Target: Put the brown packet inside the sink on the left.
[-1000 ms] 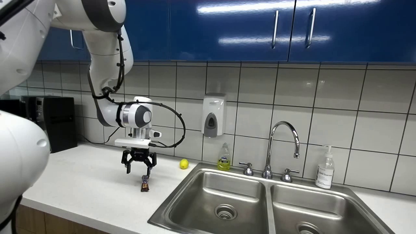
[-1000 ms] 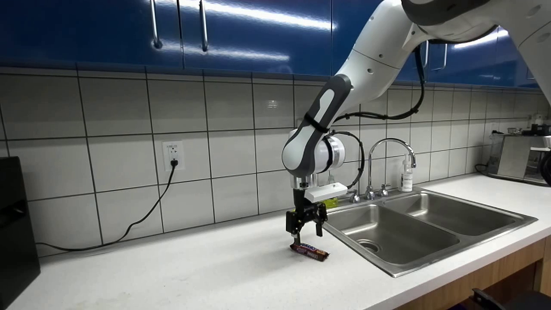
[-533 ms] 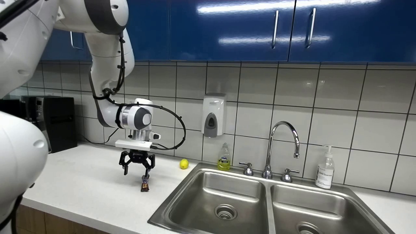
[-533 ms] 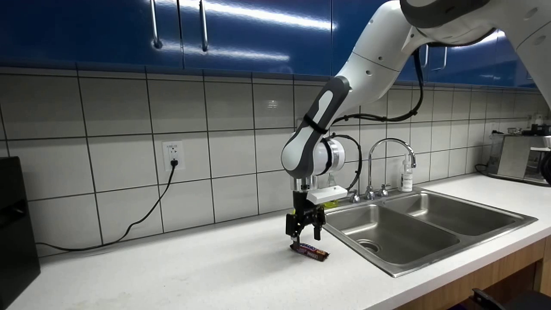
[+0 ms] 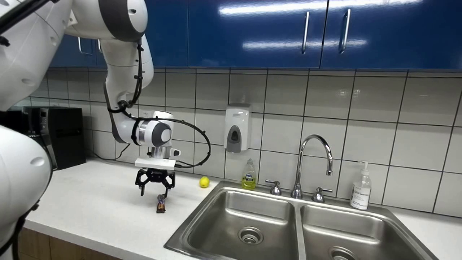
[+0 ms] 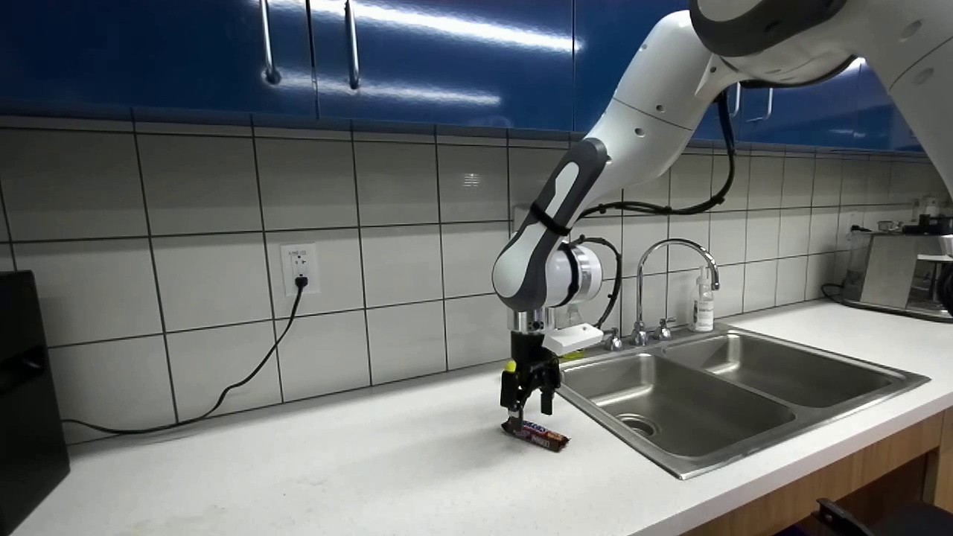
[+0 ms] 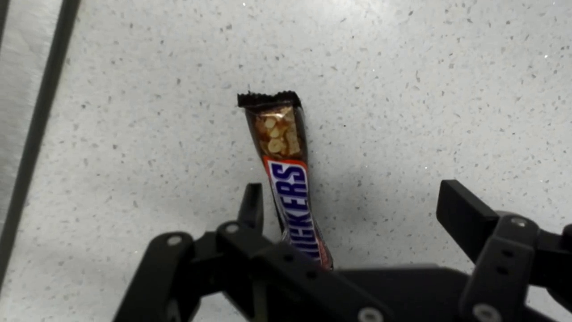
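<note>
Speckled white counter (image 6: pixel 335 473); brown packet (image 7: pixel 287 179) lying on it; lemon (image 5: pixel 204 182) near sink (image 5: pixel 299 231); black machine (image 5: pixel 66 139)

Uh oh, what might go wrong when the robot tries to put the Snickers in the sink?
The Snickers bar lies much nearer one finger of the open end effector in the wrist view, so closing might shove or twist it. It lies flat on the counter, so closing too high might miss or slip. The sink's rim lies along the way, so carrying the bar low might bump it.
</note>
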`<state>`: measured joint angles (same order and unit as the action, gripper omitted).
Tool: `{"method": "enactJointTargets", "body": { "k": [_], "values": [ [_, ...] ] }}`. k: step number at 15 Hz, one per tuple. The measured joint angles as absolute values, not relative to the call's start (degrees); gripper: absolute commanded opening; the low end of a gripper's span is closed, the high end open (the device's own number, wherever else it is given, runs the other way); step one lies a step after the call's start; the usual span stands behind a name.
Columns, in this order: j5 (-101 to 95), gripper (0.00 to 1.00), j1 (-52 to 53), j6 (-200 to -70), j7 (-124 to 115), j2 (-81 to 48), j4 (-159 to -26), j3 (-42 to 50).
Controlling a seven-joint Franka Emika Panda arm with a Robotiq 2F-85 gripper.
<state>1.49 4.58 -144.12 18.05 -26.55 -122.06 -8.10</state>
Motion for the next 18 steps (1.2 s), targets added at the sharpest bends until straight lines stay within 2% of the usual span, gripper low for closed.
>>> {"method": "enactJointTargets", "body": {
  "k": [18],
  "values": [
    [-0.31,1.0,3.92,-147.56,23.23,-30.75,-119.28,-8.31]
  ]
}}
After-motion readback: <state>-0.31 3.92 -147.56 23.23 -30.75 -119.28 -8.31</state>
